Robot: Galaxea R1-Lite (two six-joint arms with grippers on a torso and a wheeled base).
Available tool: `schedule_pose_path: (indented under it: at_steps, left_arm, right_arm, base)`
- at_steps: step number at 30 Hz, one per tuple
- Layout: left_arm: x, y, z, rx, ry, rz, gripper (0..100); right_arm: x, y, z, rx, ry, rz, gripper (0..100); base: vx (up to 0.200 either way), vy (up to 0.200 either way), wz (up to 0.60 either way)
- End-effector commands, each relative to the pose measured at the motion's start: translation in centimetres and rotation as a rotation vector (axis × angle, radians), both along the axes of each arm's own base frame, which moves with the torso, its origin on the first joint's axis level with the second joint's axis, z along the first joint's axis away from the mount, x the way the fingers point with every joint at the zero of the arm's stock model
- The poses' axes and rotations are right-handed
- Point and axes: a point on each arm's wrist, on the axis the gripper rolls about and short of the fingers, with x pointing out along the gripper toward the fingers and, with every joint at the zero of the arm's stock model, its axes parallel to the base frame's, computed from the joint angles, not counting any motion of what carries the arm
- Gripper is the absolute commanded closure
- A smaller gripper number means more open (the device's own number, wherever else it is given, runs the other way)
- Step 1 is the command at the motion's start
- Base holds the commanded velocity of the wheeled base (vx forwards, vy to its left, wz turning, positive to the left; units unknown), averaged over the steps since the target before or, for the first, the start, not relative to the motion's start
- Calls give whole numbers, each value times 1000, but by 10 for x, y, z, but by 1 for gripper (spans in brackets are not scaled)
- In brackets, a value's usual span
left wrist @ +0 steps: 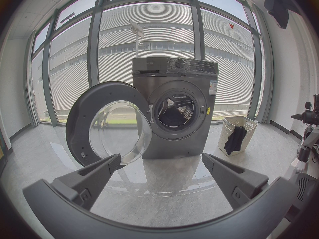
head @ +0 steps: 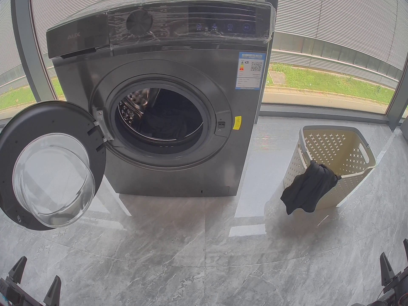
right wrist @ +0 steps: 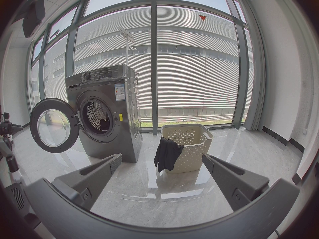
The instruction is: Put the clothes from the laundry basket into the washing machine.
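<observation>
Clothes I could see were some dark ones inside the washing machine's drum and one black garment (head: 309,188), which hung over the near rim of the cream laundry basket (head: 340,147) and draped down its outer wall. The basket stood on the grey floor (head: 178,243) to the right of the washing machine (head: 170,64). The machine's round door (head: 46,117) was swung wide open to the left, baring the drum (head: 140,103). I had the left gripper (head: 37,273) and right gripper (head: 395,251) low and well back from both, each with fingers spread and holding nothing.
</observation>
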Motion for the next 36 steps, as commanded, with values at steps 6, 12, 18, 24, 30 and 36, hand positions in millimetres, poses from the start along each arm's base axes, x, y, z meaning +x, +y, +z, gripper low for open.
schedule_pose_path:
  at_steps: [6, 12, 18, 24, 30, 36]
  left_arm:
    - [0, 0, -5, -4, 5, 0, 0]
    - [0, 0, -5, -1, 5, 0, 0]
    - [0, 0, -5, -2, 7, 0, 0]
    - [0, 0, -5, -7, 5, 0, 0]
    - [0, 0, -5, -2, 5, 0, 0]
    - [0, 0, -5, -7, 5, 0, 0]
  right_arm:
    - [1, 0, -4, 0, 11, 0, 0]
    - [1, 0, -4, 0, 11, 0, 0]
    - [1, 0, -4, 0, 11, 0, 0]
    - [1, 0, -4, 0, 11, 0, 0]
    - [1, 0, -4, 0, 11, 0, 0]
    - [1, 0, -4, 0, 11, 0, 0]
  base:
    - [0, 0, 0]
    - [0, 0, 0]
    - [0, -100, 0]
    - [0, -200, 0]
    - [0, 0, 0]
    - [0, -200, 0]
